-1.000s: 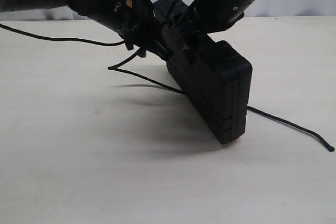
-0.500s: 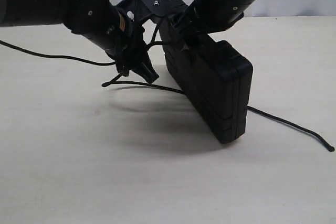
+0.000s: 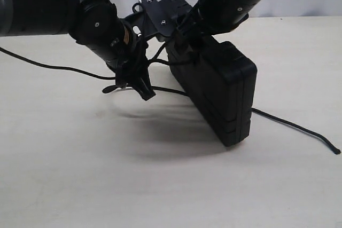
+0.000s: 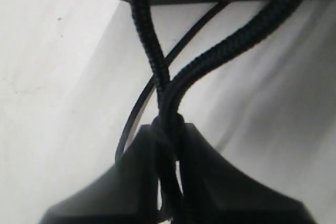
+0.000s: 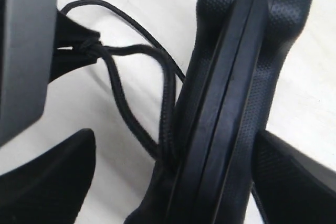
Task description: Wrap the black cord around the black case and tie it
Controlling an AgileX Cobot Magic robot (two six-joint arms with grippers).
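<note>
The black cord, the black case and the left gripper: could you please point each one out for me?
black cord [image 3: 299, 127], exterior view, on the stretch lying on the table.
black case [image 3: 219, 92], exterior view, on its broad textured face.
left gripper [image 4: 169, 174], left wrist view, between the fingertips pinching the cord.

Black cases showing: one
Black cords showing: one
Robot arms reaching in: two
Grippers showing: two, left, right
Tables showing: one

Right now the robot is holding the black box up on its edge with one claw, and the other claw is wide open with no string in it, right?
Not quite. The other claw, the left gripper, is shut on the black cord, as the left wrist view shows. The rest is right: the right gripper holds the black case up on its edge.
</note>
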